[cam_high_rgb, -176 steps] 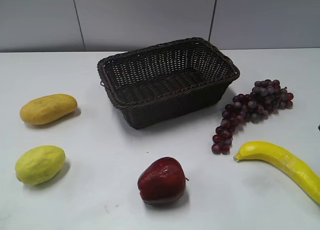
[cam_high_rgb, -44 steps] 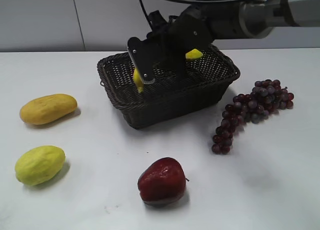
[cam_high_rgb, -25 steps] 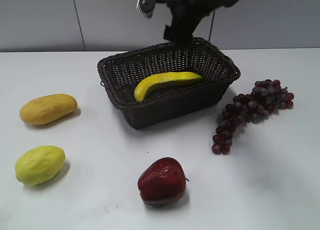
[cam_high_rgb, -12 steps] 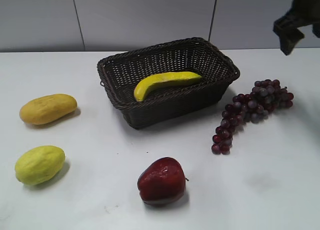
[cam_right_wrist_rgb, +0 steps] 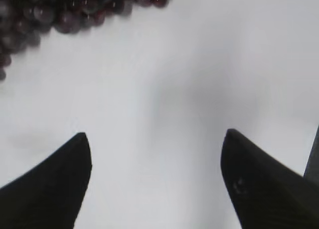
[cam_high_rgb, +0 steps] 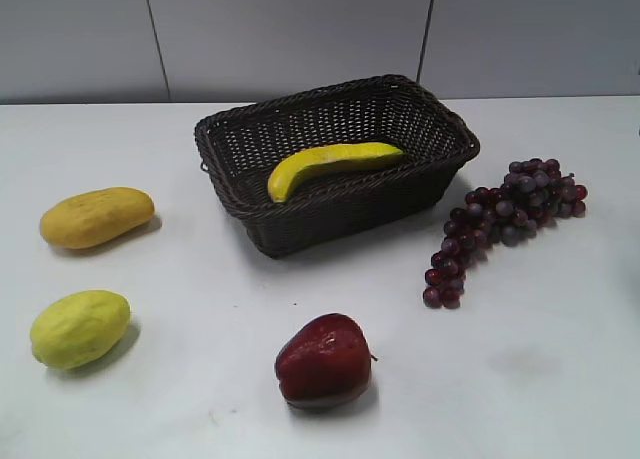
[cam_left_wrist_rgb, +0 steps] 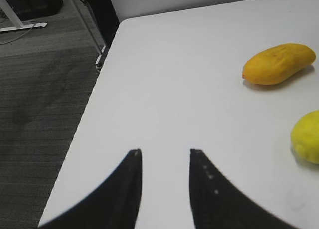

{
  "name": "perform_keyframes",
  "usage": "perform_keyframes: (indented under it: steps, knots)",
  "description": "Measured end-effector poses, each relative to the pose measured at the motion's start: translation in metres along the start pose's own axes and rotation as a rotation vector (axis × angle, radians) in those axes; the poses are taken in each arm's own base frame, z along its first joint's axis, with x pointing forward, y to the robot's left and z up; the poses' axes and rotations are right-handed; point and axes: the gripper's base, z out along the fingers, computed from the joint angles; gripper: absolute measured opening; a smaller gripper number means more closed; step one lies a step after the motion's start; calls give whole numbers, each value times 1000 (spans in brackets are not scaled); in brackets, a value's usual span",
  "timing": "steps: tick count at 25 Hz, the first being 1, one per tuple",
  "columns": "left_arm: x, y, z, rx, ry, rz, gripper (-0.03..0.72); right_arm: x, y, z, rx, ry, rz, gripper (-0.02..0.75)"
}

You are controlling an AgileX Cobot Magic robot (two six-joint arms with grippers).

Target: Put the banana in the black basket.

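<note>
banana in black basket (tail rim-hidden) | left end effector parted, empty | right end effector spread wide

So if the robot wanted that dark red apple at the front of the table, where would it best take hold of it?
Probably around the wide middle of the dark red, glossy apple, coming straight down from above. It rests alone on the white table, nothing touching it, so both sides are free. Its rounded body narrows toward the base, so a lower hold might slip. Either hand would do; the open right hand hovers near the purple grape bunch.
</note>
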Motion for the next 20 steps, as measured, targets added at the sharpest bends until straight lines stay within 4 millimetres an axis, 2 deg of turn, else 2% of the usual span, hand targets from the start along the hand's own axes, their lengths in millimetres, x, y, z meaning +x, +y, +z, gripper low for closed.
perform_keyframes:
  steps: [6,9,15,20]
  knots:
    - [0,0,0,0,0,0,240,72,8,-27,-5,-98,7,594]
    - [0,0,0,0,0,0,240,105,12,-30,-6,-134,21,594]
    - [0,0,0,0,0,0,240,164,19,-15,-8,-159,57,593]
    - [0,0,0,0,0,0,240,199,24,-4,-12,-186,71,586]
